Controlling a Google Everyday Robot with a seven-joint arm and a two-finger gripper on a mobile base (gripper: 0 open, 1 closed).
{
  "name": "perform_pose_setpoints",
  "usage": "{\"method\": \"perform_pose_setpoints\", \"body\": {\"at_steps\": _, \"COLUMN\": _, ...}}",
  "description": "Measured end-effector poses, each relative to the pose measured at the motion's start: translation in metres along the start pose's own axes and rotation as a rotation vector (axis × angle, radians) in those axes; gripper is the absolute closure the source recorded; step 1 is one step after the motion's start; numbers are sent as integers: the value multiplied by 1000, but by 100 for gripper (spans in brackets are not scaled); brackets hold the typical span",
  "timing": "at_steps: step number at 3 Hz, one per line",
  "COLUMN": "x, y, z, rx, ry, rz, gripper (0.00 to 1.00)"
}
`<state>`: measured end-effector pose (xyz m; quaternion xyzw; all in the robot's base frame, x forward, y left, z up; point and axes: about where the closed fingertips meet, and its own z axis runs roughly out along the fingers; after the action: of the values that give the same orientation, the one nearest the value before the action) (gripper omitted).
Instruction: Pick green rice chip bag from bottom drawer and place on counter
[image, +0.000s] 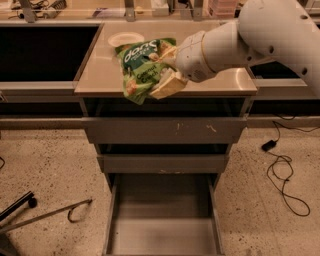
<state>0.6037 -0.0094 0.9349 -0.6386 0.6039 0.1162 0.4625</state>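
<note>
My gripper (161, 75) is shut on the green rice chip bag (140, 66), a crinkly green pouch with white "dang" lettering. It holds the bag in the air over the front left part of the counter (100, 75). The white arm reaches in from the upper right. The bottom drawer (162, 220) is pulled out below, and its flat grey floor holds nothing.
A small white bowl (125, 38) sits at the back left of the counter. Two narrower grey drawers (165, 131) with scratched fronts stick out partway. A black cable (282, 165) lies on the floor at right, a metal stand (45, 212) at left. Dark recessed shelves flank the cabinet.
</note>
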Motion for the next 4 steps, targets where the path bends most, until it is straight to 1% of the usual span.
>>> {"method": "perform_pose_setpoints", "body": {"at_steps": 1, "x": 23, "y": -52, "z": 12, "rx": 32, "ry": 48, "rz": -4, "gripper": 100}}
{"method": "perform_pose_setpoints", "body": {"at_steps": 2, "x": 53, "y": -118, "z": 25, "rx": 102, "ry": 119, "rz": 68, "gripper": 100}}
{"method": "perform_pose_setpoints", "body": {"at_steps": 3, "x": 92, "y": -179, "z": 25, "rx": 234, "ry": 229, "rz": 179, "gripper": 100}}
{"method": "perform_pose_setpoints", "body": {"at_steps": 4, "x": 125, "y": -204, "z": 24, "rx": 309, "ry": 313, "rz": 285, "gripper": 100}}
